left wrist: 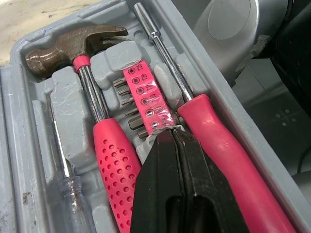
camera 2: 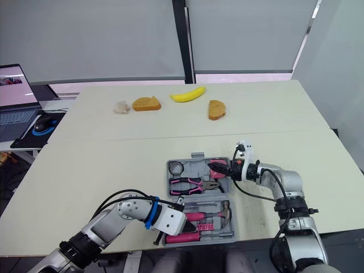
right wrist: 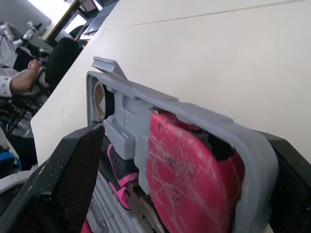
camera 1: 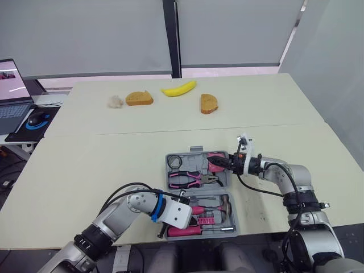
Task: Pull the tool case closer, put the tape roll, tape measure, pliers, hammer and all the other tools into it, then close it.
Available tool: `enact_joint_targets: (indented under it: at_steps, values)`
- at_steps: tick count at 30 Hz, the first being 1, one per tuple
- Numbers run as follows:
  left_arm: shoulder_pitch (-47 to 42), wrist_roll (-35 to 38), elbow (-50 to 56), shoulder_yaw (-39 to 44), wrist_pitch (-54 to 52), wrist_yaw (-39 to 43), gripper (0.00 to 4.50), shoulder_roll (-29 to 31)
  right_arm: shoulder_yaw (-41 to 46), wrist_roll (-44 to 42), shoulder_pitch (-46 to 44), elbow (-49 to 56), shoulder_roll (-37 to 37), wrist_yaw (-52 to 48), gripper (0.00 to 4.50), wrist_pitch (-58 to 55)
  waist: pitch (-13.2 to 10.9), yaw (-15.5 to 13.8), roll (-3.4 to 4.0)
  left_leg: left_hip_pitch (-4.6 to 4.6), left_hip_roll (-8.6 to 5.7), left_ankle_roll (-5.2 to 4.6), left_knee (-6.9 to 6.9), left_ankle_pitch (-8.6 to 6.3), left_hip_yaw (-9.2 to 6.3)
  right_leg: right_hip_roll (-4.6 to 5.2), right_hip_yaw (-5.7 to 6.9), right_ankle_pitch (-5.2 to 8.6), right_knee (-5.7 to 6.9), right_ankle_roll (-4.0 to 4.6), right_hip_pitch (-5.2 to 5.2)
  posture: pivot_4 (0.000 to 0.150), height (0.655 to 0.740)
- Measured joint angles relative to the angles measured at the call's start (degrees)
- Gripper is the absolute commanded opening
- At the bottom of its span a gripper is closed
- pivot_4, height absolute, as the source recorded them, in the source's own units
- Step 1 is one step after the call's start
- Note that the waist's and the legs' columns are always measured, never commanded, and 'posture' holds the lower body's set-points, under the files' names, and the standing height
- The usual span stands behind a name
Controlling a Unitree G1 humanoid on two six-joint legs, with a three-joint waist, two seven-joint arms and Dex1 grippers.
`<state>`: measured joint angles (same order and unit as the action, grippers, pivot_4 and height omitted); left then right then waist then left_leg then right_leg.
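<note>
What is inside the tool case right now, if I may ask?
Visible: hammer, bit strip, pink-handled driver, pliers, tape roll, pink tape measure. The left gripper covers the tool case's near-left corner.

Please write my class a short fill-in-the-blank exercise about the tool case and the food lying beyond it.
1. The lid of the tool case is ___.
2. The banana lies between two slices of ___.
3. The hammer has a ___ grip.
4. The pliers lie in the case's ___ half, the hammer in its near half.
Missing words: open; bread; pink; far.
</note>
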<state>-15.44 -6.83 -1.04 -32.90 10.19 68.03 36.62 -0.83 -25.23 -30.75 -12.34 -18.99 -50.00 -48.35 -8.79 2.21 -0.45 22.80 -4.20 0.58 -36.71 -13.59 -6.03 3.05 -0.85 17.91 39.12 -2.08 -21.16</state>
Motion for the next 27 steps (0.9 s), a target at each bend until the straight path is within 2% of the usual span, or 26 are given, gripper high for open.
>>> enact_joint_targets:
  at_steps: [10,15,20,23,27]
  values:
    - [0.05,0.26,0.38,0.2,-0.68,-0.92,0.0,-0.04,-9.35,6.1,4.42,14.01,-10.69,-6.21,4.48,10.54,0.0,-0.36,-0.01,0.02,0.0,0.0,-0.01,0.0,-0.01,0.01,0.02,0.01,-0.05,-0.01,0.02,0.15,0.74]
    - [0.79,4.79,1.66,2.08,-4.66,1.49,0.0,0.69,-10.35,6.7,5.71,18.26,-13.2,-6.73,4.48,12.14,-0.06,-0.34,-0.04,0.12,0.01,0.0,-0.02,0.0,-0.01,0.01,0.03,0.01,-0.04,-0.01,-0.06,0.15,0.74]
    - [0.71,17.76,7.36,9.9,-13.63,7.83,0.0,5.52,-10.71,7.86,7.01,23.95,-16.18,-6.78,4.48,12.9,-0.17,-0.48,-0.12,0.22,-0.01,0.01,-0.02,0.0,-0.01,0.05,0.02,0.01,-0.09,0.0,-0.14,0.15,0.74]
    - [1.86,25.94,11.84,16.24,-21.66,10.81,0.0,11.56,-10.47,7.08,8.73,29.22,-18.07,-6.64,4.48,11.68,-0.29,-0.33,-0.22,0.23,0.01,0.01,0.0,0.0,-0.02,0.04,0.04,0.03,-0.09,0.03,-0.18,0.15,0.74]
    - [6.87,26.89,9.53,21.01,-22.77,13.73,0.0,18.75,-10.47,6.72,11.52,35.31,-22.18,-7.4,4.48,11.4,-0.33,-0.38,-0.19,0.2,0.01,0.0,0.04,-0.01,0.0,0.06,0.04,0.04,-0.13,0.05,-0.18,0.15,0.74]
